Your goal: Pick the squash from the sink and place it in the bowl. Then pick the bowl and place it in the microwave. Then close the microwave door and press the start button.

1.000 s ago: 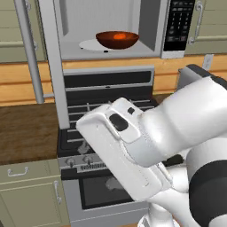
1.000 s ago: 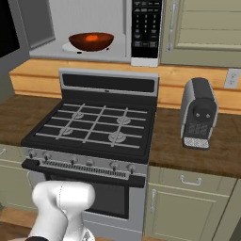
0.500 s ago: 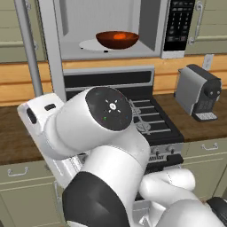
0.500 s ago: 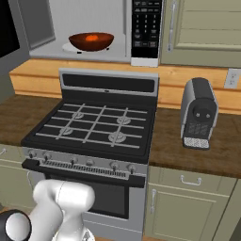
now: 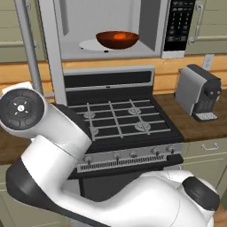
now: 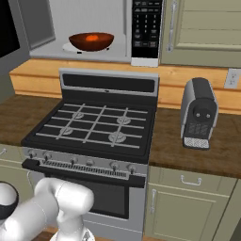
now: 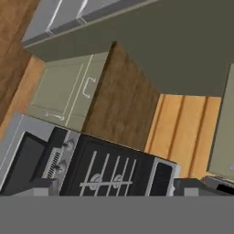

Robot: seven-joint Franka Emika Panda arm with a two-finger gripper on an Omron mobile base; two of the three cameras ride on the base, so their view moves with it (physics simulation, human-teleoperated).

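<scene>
The bowl (image 5: 117,39) is sitting on the microwave (image 6: 94,28) turntable, squash (image 6: 93,37) inside; the microwave door (image 5: 31,48) is standing open at left, handle upright; your gripper's jaws are spread, holding nothing, so you're reaching leftward next.

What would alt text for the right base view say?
An open microwave holds a reddish-brown bowl with the orange squash inside, above a gas stove. A grey coffee machine stands on the wooden counter at right.
</scene>
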